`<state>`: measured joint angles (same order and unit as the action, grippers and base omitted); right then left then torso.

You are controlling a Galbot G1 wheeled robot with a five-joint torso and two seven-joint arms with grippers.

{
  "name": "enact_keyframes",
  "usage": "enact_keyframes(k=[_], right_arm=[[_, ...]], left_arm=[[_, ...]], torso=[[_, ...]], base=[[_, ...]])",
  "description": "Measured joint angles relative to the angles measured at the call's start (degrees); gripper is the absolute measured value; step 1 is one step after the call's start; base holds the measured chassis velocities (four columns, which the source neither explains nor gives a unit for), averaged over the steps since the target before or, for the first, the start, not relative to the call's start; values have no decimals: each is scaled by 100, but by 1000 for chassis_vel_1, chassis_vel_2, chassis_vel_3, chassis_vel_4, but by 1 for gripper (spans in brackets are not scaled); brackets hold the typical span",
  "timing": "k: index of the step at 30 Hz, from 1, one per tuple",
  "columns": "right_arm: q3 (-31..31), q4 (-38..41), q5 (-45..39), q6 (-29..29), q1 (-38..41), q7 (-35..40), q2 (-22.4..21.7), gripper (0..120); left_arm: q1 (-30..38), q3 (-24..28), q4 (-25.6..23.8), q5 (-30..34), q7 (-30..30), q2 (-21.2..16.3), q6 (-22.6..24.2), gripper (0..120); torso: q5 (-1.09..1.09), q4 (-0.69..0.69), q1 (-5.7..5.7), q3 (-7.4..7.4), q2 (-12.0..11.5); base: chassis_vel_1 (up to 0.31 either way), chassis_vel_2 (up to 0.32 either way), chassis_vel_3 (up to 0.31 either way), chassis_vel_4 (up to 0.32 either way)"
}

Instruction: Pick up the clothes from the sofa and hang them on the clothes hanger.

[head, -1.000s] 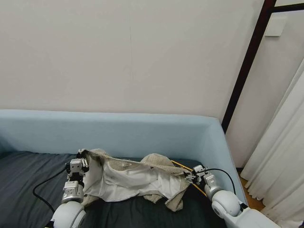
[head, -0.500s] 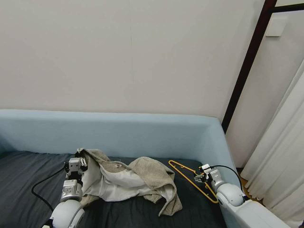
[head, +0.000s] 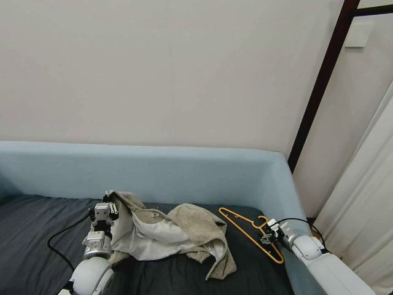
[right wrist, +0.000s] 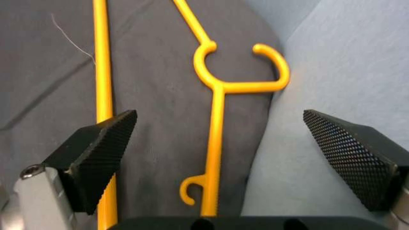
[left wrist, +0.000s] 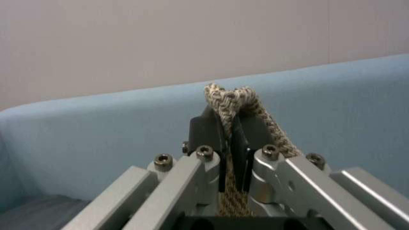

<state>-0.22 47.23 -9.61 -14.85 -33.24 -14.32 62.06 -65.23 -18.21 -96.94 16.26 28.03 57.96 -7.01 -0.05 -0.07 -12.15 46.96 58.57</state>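
Observation:
A beige knit garment (head: pixel 193 226) with a white lining lies bunched on the dark grey seat of the light blue sofa (head: pixel 184 169). My left gripper (head: pixel 105 211) is at the garment's left edge. In the left wrist view it (left wrist: pixel 231 139) is shut on a fold of the beige knit (left wrist: pixel 233 103). An orange hanger (head: pixel 223 212) lies flat on the seat, right of the garment. My right gripper (head: pixel 268 232) hovers by its hook. In the right wrist view it (right wrist: pixel 223 143) is wide open above the hanger stem (right wrist: pixel 217 110), touching nothing.
The sofa's right armrest (head: pixel 276 184) rises beside the hanger. A dark door frame (head: pixel 316 92) and a white curtain (head: pixel 368 203) stand to the right. A black cable (head: pixel 61 236) trails from my left arm across the seat.
My right gripper has left the garment and moved right to the hanger's hook. The garment's right side has sunk onto the seat, uncovering the hanger. My left gripper keeps its hold.

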Motion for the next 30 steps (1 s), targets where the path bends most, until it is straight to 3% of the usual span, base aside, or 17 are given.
enact_keyframes(k=[14, 26, 30], right_arm=[[323, -783, 280, -479, 292, 127, 487, 99], [348, -920, 372, -480, 311, -20, 661, 60], [327, -888, 373, -467, 307, -42, 683, 40]], left_arm=[[-57, -52, -68, 0, 10, -3, -1, 3], [18, -41, 1, 35, 17, -15, -2, 3], [28, -30, 51, 35, 22, -16, -20, 3]], torso=[[-1, 1, 0, -1, 0], [-2, -5, 0, 0, 0], [-1, -3, 0, 0, 0]], base=[[0, 0, 0, 0], [0, 0, 0, 0], [0, 0, 0, 0]])
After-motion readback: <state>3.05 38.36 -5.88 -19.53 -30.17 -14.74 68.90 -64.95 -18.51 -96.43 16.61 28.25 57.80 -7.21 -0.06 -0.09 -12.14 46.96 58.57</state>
